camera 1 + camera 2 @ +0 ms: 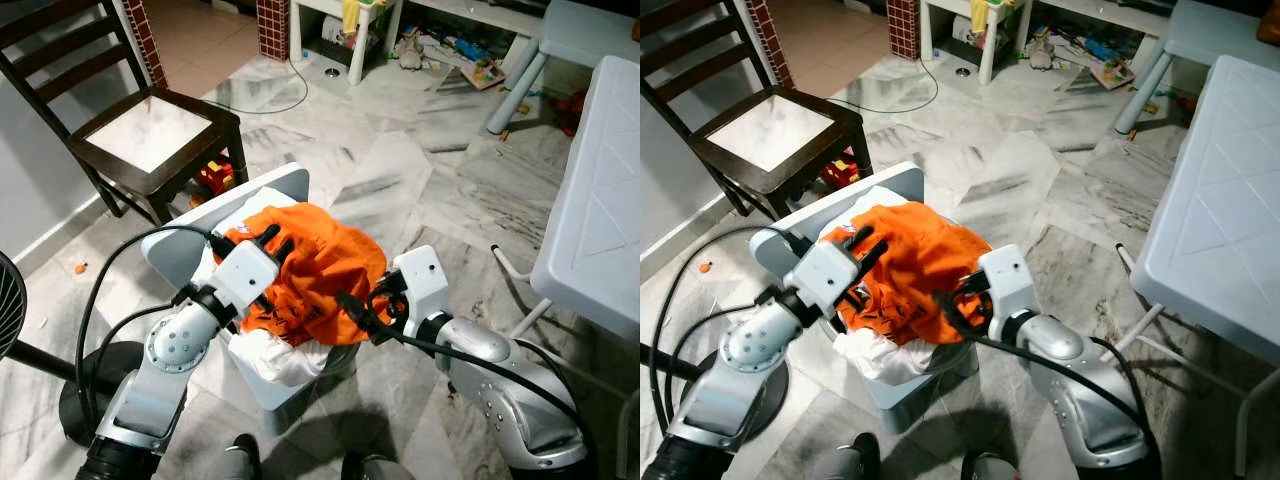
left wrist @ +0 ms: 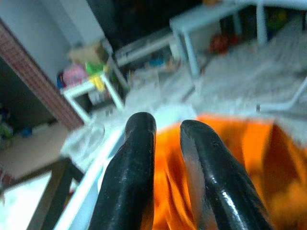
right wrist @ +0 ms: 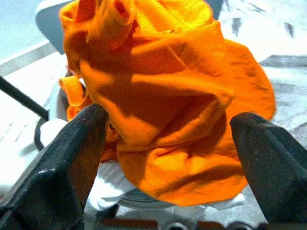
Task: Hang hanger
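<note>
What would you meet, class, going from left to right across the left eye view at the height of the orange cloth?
Left gripper → crumpled orange cloth heaped on the pale blue bin → right gripper → white plastic table.

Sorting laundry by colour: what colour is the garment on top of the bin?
Bright orange garment, clearest in the right wrist view.

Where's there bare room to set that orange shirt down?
Free: the dark chair seat and the white table top, both bare. Crowded: the laundry bin, heaped with the orange shirt, both tools close around it.
</note>
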Available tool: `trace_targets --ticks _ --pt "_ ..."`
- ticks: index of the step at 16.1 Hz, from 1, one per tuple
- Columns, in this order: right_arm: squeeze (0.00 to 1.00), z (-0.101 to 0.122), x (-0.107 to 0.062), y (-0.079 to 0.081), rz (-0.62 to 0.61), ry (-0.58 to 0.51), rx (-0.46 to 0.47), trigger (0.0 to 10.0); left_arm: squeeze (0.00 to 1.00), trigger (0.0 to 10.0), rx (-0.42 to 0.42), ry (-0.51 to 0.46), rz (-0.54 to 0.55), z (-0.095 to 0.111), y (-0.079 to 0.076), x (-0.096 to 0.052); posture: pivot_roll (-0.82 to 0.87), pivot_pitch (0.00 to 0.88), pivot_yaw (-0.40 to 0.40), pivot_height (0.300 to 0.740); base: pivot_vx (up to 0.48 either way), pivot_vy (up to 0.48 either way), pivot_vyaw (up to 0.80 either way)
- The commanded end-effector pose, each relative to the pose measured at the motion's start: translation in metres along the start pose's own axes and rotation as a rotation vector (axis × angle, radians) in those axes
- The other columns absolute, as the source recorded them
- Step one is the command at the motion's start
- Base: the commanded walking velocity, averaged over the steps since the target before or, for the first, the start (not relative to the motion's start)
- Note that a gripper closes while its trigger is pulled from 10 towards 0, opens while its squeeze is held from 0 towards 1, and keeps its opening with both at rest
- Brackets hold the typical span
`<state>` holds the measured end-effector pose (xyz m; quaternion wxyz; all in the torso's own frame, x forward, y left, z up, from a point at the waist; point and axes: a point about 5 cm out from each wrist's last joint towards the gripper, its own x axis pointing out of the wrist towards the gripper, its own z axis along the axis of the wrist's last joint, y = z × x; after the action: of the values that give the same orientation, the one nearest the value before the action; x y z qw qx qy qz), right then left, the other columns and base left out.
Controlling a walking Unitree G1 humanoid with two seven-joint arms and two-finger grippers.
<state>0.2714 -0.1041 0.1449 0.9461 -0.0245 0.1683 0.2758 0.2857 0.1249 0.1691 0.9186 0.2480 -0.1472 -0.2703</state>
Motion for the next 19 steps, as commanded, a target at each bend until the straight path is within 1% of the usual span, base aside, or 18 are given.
trace_targets --ticks 1,3,4,5,6,7,8,9,10,11,12,13,14,15,16,17,18,19 --pt "0.0 -0.004 0.0 -0.001 -0.007 0.009 0.002 10.0 1.0 10.0 -0.012 -0.006 -0.022 0.003 -0.002 -0.002 -0.06 0.187 -0.033 0.74 0.0 0.0 0.0" --pt "0.0 -0.003 0.0 -0.004 -0.012 0.008 0.001 10.0 1.0 10.0 0.009 -0.064 -0.074 0.024 -0.002 -0.01 -0.05 0.187 -0.035 0.74 0.0 0.0 0.0" --pt "0.0 -0.003 0.0 -0.004 -0.011 0.008 0.001 10.0 1.0 10.0 0.009 -0.071 -0.039 0.027 0.002 -0.011 -0.04 0.186 -0.036 0.74 0.0 0.0 0.0" --pt "0.0 -0.003 0.001 -0.003 -0.008 0.006 0.002 10.0 1.0 10.0 -0.043 -0.032 0.179 0.019 0.023 -0.017 -0.04 0.184 -0.036 0.74 0.0 0.0 0.0" --pt "0.0 -0.003 0.002 -0.002 -0.006 0.006 0.002 10.0 1.0 10.0 -0.075 -0.005 0.26 0.014 0.03 -0.022 -0.04 0.184 -0.036 0.74 0.0 0.0 0.0" --pt "0.0 -0.003 0.002 -0.002 -0.003 0.004 0.002 10.0 0.1 10.0 -0.156 0.086 0.415 -0.004 0.042 -0.033 -0.04 0.184 -0.039 0.74 0.0 0.0 0.0" --pt "0.0 -0.003 0.003 -0.002 -0.002 0.004 0.001 10.0 0.0 10.0 -0.202 0.123 0.466 -0.012 0.045 -0.037 -0.04 0.184 -0.041 0.74 0.0 0.0 0.0" --pt "0.0 -0.003 0.003 -0.002 0.0 0.003 -0.001 10.0 0.0 10.0 -0.266 0.221 0.51 -0.03 0.047 -0.044 -0.04 0.184 -0.043 0.74 0.0 0.0 0.0" --pt "0.0 -0.002 0.003 -0.002 0.001 0.003 -0.002 10.0 0.0 10.0 -0.291 0.244 0.507 -0.035 0.046 -0.045 -0.04 0.184 -0.043 0.74 0.0 0.0 0.0" --pt "0.0 -0.002 0.003 -0.002 0.003 0.002 -0.004 10.0 0.0 10.0 -0.342 0.276 0.503 -0.043 0.043 -0.045 -0.04 0.184 -0.043 0.74 0.0 0.0 0.0" --pt "0.0 -0.002 0.002 -0.003 0.0 0.002 -0.006 10.0 0.0 10.0 -0.357 0.361 0.446 -0.058 0.034 -0.045 -0.06 0.186 -0.041 0.74 0.0 0.0 0.0" --pt "0.0 -0.002 0.002 -0.004 -0.003 0.002 -0.007 10.0 0.0 10.0 -0.363 0.398 0.418 -0.064 0.03 -0.045 -0.06 0.188 -0.041 0.74 0.0 0.0 0.0" --pt "0.0 -0.003 0.0 -0.004 -0.007 0.005 -0.007 10.0 0.0 10.0 -0.402 0.451 0.392 -0.075 0.022 -0.044 -0.06 0.188 -0.04 0.74 0.0 0.0 0.0" --pt "0.0 -0.003 -0.001 -0.004 -0.006 0.007 -0.006 10.0 0.0 10.0 -0.447 0.477 0.393 -0.082 0.018 -0.042 -0.07 0.191 -0.04 0.74 0.0 0.0 0.0" --pt "0.0 -0.003 -0.002 0.0 0.027 0.005 -0.006 10.0 0.0 10.0 -0.504 0.507 0.402 -0.088 0.015 -0.039 -0.08 0.191 -0.041 0.74 0.0 0.0 0.0" --pt "0.0 -0.001 -0.004 0.006 0.074 -0.004 -0.002 10.0 0.0 10.0 -0.55 0.515 0.409 -0.092 0.012 -0.035 -0.08 0.192 -0.041 0.74 0.0 0.0 0.0" --pt "0.0 0.0 -0.006 0.01 0.106 -0.01 -0.003 10.0 0.0 10.0 -0.562 0.501 0.403 -0.092 0.011 -0.031 -0.09 0.194 -0.042 0.74 0.0 0.0 0.0" --pt "0.0 0.0 -0.007 0.011 0.114 -0.011 -0.006 10.0 0.0 10.0 -0.557 0.497 0.398 -0.092 0.011 -0.03 -0.09 0.194 -0.042 0.74 0.0 0.0 0.0"
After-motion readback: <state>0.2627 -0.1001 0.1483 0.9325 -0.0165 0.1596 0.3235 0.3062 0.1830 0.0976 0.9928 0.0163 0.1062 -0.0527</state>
